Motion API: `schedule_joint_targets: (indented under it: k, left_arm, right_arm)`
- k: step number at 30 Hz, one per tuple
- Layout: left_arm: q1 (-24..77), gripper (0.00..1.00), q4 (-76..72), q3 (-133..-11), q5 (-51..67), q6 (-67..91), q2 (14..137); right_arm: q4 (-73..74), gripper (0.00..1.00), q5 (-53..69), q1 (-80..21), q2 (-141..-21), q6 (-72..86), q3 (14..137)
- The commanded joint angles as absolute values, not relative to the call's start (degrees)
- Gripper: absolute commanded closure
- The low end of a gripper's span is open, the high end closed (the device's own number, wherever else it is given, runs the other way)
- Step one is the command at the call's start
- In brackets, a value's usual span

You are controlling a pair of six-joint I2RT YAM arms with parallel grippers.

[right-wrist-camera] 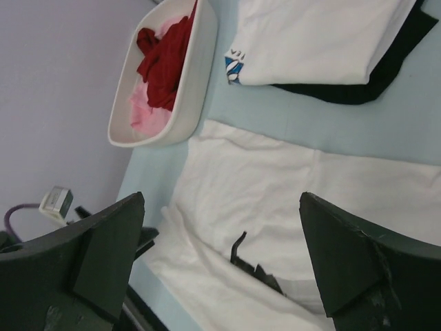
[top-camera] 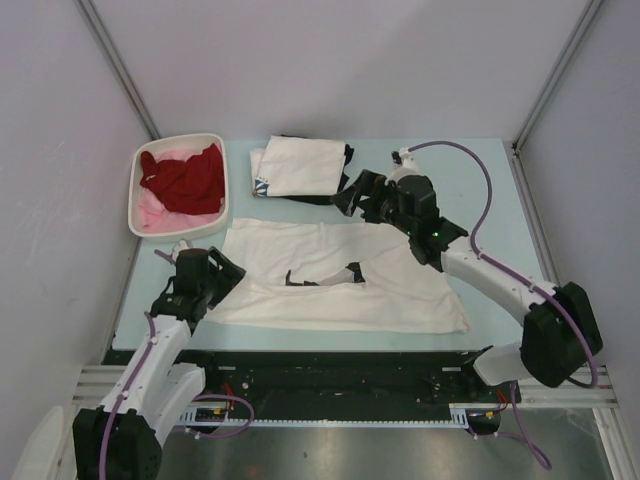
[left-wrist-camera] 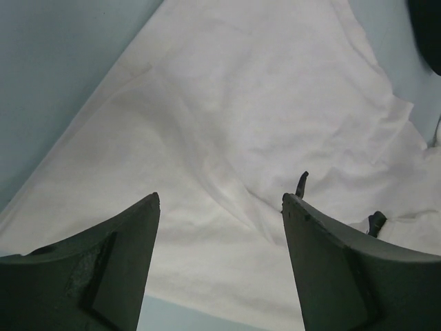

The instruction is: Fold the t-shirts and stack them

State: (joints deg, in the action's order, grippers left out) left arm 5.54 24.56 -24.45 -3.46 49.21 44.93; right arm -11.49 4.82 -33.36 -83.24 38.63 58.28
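- Both hands are standing spread and holding nothing: the left hand (top-camera: 222,268) is hovering at the left edge of the big cream-white t-shirt (top-camera: 340,285), its fingers (left-wrist-camera: 103,255) wide apart above the cloth.
- Over on the right, the right hand (top-camera: 352,192) is hanging with its fingers (right-wrist-camera: 344,255) fully parted, above the gap between the spread shirt and the far stack.
- That cream-white t-shirt is lying flat across the middle of the pale blue bench (top-camera: 480,190), part of it folded over, with something dark showing at the fold near its centre.
- At the far side, a folded cream-white t-shirt with a small blue mark (top-camera: 300,165) is sitting on top of a folded black t-shirt (right-wrist-camera: 386,72), whose edges are peeking out on the right.
- At the far left, a white basin (top-camera: 132,215) is holding a crumpled dark red t-shirt (top-camera: 185,180) lying over a pink t-shirt (top-camera: 152,212).
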Motion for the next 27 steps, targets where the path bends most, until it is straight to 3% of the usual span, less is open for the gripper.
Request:
schedule_joint_targets:
  k: [1, 8, 15, 27]
  left_arm:
    - [4.75, 0.23, 25.05, -26.54, -3.78, 48.69, 44.47]
    - [4.04, 0.23, 18.29, -25.23, -0.45, 51.06, 48.67]
    - [4.13, 0.25, 7.22, -24.17, 6.77, 53.09, 58.44]
    - [4.04, 0.25, 5.97, -25.75, 2.30, 52.47, 63.72]
  right_arm:
    - [4.21, 0.00, 7.90, -37.60, -78.58, 37.52, 56.53]
    - [-1.49, 0.00, 9.85, -50.69, -80.06, 43.50, 51.42]
    - [-7.46, 0.00, 14.84, -53.87, -85.86, 46.05, 50.80]
    - [-23.89, 0.00, 24.43, -57.22, -97.82, 54.58, 50.80]
